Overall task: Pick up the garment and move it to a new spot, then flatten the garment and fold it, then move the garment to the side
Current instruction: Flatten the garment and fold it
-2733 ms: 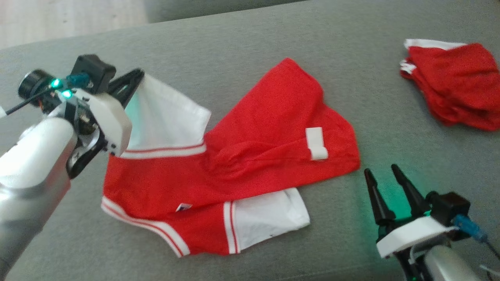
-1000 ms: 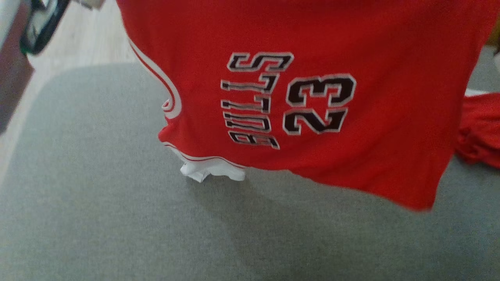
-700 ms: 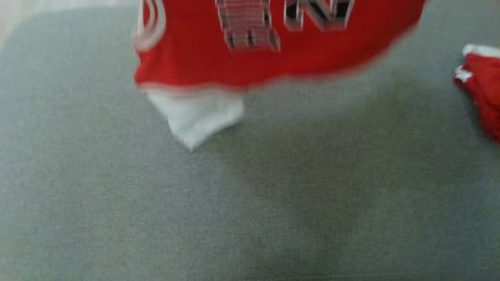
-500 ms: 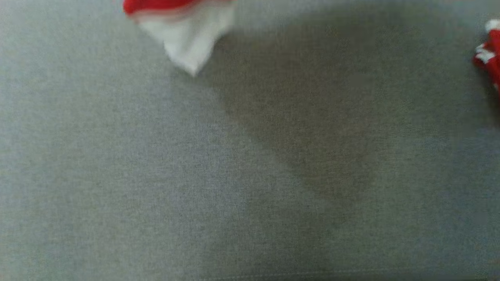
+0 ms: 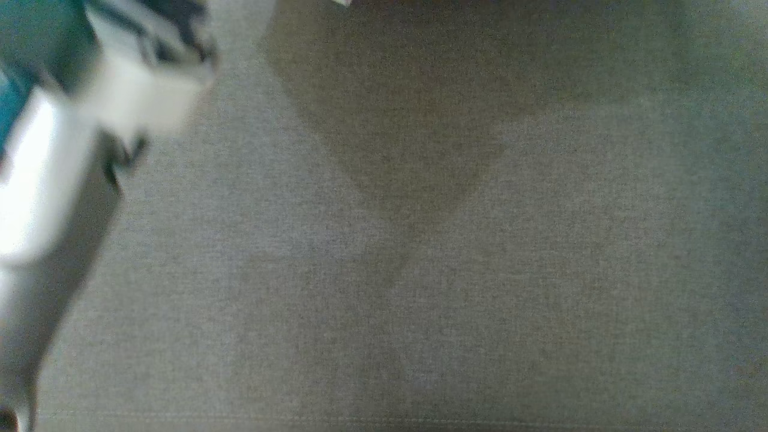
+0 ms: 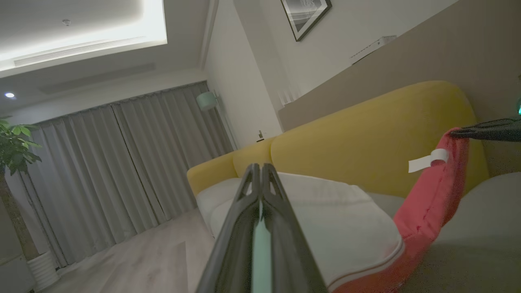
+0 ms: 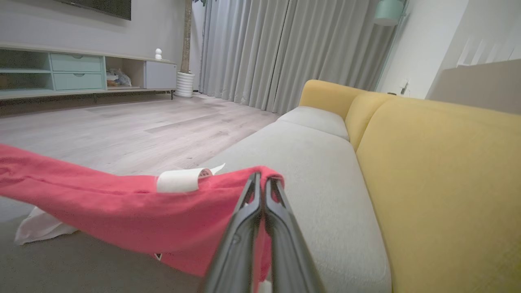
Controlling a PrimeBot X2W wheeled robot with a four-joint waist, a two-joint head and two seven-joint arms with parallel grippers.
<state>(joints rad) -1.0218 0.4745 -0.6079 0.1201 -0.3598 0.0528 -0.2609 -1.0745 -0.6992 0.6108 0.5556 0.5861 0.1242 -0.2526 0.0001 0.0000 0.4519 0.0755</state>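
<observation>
The garment is a red jersey with white sleeves, and it hangs stretched in the air between my two grippers above the grey sofa seat. In the right wrist view my right gripper is shut on a red corner beside a white label. In the left wrist view my left gripper is shut, with white sleeve cloth coming off its fingers. The red part rises to the right gripper. In the head view my blurred left forearm is at the upper left.
The sofa's yellow backrest runs along one side of the seat. Wooden floor lies beyond the seat's open edge, with a low TV cabinet and grey curtains farther off. A potted plant stands by the curtains.
The garment has gone from lying crumpled on the cushion to hanging between both grippers. My grippers have risen, so the jersey slid out of the head view's top edge.
</observation>
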